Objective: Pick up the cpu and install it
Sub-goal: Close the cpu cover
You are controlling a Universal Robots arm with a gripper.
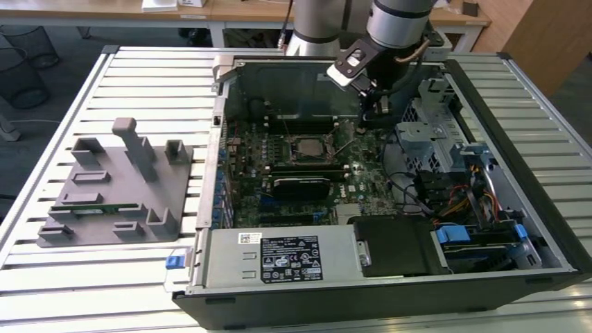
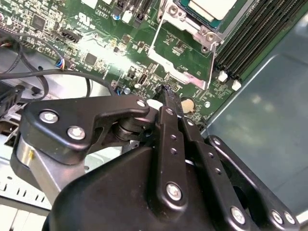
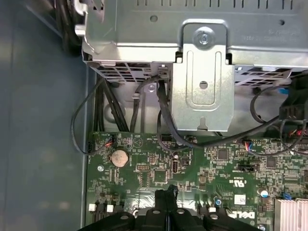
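Plainly, the cpu (image 1: 304, 146) sits in its socket (image 1: 288, 137) near the middle of the motherboard (image 1: 368, 182), its pale metal top facing up. In the second wrist view the cpu (image 2: 211, 7) lies flat inside the socket's metal surround, and the hinged retention frame (image 2: 185, 55) stands open just beside it, with bare green board showing through its window. Long black memory slots (image 2: 255, 38) run alongside the socket.

The gripper (image 1: 373, 114) hangs inside the open computer case (image 1: 370, 309), apart from the cpu, towards the exterior view's right of the socket and close to the metal drive cage (image 1: 421, 132). Its fingers (image 2: 169, 110) are pressed together with nothing between them, and the tips hover just over the board without touching the chip. In the first wrist view the gripper (image 3: 166, 191) points at the board's edge region, near a round coin cell (image 3: 119, 156), with black cables (image 3: 166, 125) looping down from the drive cage (image 3: 202, 72) above it.

The case lies on its side on a slatted metal table (image 1: 93, 291), a labelled power supply (image 1: 277, 257) at its near end. On the exterior view's left, well apart from the case, a grey fixture (image 1: 120, 187) with upright posts rests on the table.
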